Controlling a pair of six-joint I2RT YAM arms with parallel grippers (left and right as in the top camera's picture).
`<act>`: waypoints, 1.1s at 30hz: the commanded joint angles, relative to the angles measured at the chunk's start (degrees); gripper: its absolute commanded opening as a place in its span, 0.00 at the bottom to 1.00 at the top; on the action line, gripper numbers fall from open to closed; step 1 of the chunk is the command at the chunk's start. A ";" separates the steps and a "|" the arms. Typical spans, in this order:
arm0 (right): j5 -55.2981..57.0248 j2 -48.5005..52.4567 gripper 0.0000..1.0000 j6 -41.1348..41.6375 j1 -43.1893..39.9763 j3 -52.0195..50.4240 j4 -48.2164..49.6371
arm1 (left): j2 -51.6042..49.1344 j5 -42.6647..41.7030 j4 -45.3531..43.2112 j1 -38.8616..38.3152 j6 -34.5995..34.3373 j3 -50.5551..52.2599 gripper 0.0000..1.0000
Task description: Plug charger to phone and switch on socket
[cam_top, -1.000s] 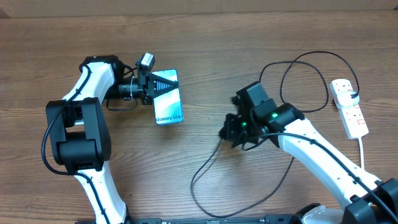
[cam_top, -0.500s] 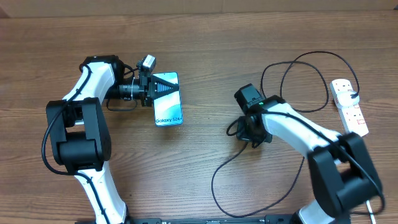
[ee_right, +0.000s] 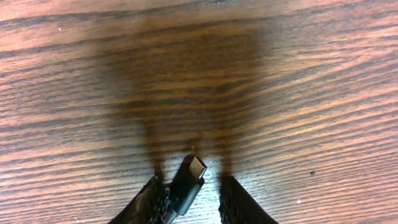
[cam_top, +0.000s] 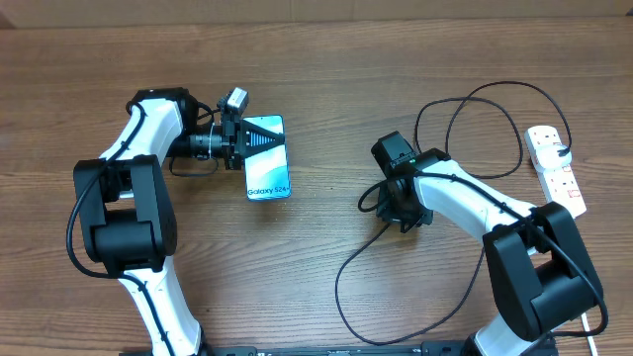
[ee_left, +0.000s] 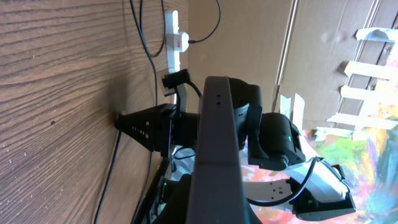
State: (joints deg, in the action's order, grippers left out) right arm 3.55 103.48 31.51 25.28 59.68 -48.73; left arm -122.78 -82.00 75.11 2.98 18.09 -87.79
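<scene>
The phone (cam_top: pixel 269 170) shows its light-blue screen upward at the table's left middle. My left gripper (cam_top: pixel 240 138) is shut on its upper end. In the left wrist view the phone (ee_left: pixel 215 143) is a dark edge-on bar that partly hides the fingers. My right gripper (cam_top: pixel 398 206) points down at the table, right of centre. Its jaws stand apart in the right wrist view (ee_right: pixel 191 182). The charger's connector tip (ee_right: pixel 196 167) leans on the left finger (ee_right: pixel 152 198), with a gap to the right one. The charger cable (cam_top: pixel 338 282) loops across the table to the white socket (cam_top: pixel 556 170).
The socket's white cord (cam_top: pixel 579 247) runs down the right edge. The left wrist view shows the socket (ee_left: pixel 174 38) far off and the right arm (ee_left: pixel 267 134) beyond the phone. Bare wood lies between the phone and the right gripper.
The right arm has swung its wrist in and turned the gripper down onto the table, dragging the cable loop along. Its jaws have just parted round the connector. The left arm and phone have not moved.
</scene>
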 commanded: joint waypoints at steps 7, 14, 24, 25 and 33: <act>-7.02 3.06 0.15 3.21 0.09 -1.18 -2.16 | 0.37 -1.60 -0.17 -0.55 -0.59 -0.11 0.04; -9.60 3.06 0.13 4.11 0.09 -1.18 -2.34 | 0.37 -1.60 -0.17 -0.55 -1.44 -0.11 0.04; -8.79 3.06 0.04 4.26 0.09 -1.18 -1.97 | 0.37 -1.57 -0.24 -0.55 -1.40 -0.11 0.04; -8.79 3.06 0.04 4.24 0.09 -1.16 -1.92 | 0.37 -1.57 -0.24 -0.55 -1.40 -0.11 0.04; -10.05 2.80 0.04 1.14 -0.55 -0.28 -1.55 | 0.37 4.83 0.94 -0.52 -8.87 -0.11 0.04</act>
State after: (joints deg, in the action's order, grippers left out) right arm -5.04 103.79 35.29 25.04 59.75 -50.61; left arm -122.78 -78.94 75.07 2.98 13.91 -87.77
